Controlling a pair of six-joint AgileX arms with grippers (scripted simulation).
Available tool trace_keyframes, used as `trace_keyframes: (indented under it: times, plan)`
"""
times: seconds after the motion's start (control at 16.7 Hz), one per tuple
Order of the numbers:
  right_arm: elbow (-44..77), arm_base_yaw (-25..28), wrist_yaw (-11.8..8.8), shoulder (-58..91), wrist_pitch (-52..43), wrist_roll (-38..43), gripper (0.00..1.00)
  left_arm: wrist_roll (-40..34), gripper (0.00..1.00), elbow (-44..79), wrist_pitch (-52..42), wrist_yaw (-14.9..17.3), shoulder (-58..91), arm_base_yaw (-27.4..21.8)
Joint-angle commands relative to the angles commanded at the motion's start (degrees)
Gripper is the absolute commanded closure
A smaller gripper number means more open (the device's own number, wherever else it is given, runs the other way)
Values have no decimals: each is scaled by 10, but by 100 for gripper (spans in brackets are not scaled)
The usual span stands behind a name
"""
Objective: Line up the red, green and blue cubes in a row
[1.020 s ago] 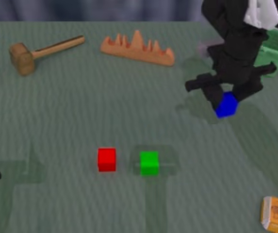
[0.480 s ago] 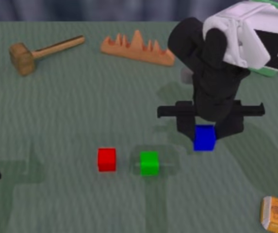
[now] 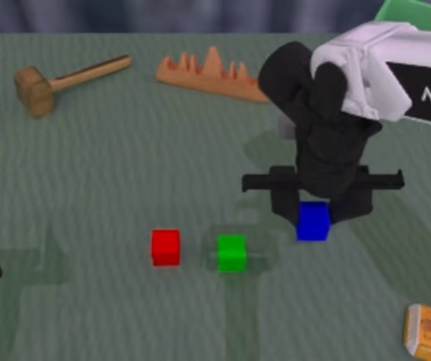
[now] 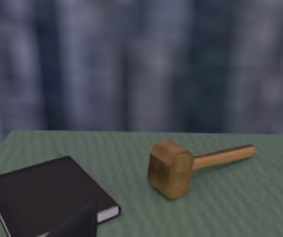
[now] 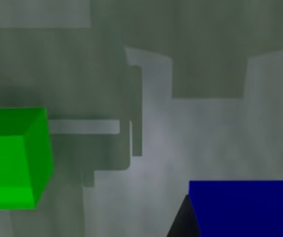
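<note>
- While the right gripper clamps the blue cube, its jaws hang apparently above the table.
- Green cube beside jaws; red cube beyond.
- Left gripper: jaws unseen, cannot tell.

I count three small solid cubes: one bright red cube, one bright green cube, one deep blue cube. Also one wooden mallet, one black book, one orange printed box, and one orange spiky ridge-shaped piece.
</note>
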Motion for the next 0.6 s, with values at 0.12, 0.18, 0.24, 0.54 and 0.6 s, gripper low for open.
trace_keyframes:
  times: [0.12,0.18,0.24,0.54,0.6]
  plan:
    - [-29,1,0,14,50,1,100,0,0,0,0,0,0,0]
    - [-44,2,1,21,72,2,100,0,0,0,0,0,0,0]
    - [-56,2,2,28,88,3,100,0,0,0,0,0,0,0]
    - [-67,3,2,34,102,4,100,0,0,0,0,0,0,0]
    - [-67,3,2,34,102,4,92,0,0,0,0,0,0,0]
